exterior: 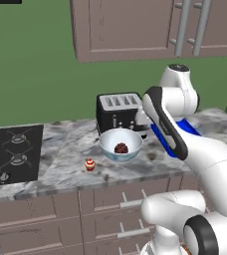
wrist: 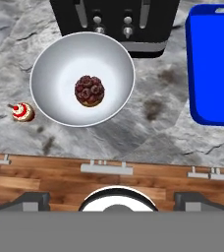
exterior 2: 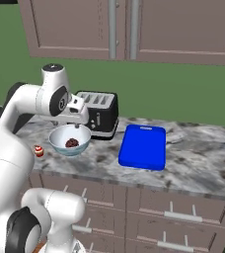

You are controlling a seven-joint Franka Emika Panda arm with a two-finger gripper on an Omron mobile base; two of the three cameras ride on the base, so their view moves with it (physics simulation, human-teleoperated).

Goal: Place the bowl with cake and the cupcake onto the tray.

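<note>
Bowl with cake (wrist: pixel 82 78) upright on counter — cupcake (wrist: pixel 22 112) beside; blue tray (wrist: pixel 213 64) apart.

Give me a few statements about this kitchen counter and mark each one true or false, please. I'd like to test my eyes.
1. The bowl with cake sits on the tray. False: the bowl is apart from the tray, which has nothing on it.
2. The cupcake stands outside the bowl, on the marble counter. True.
3. A black toaster stands behind the bowl, toward the wall. True.
4. The cupcake lies between the bowl and the tray. False: it is on the bowl's far side, away from the tray.
5. A stove top shows at the counter's left end in the left base view. True.
</note>
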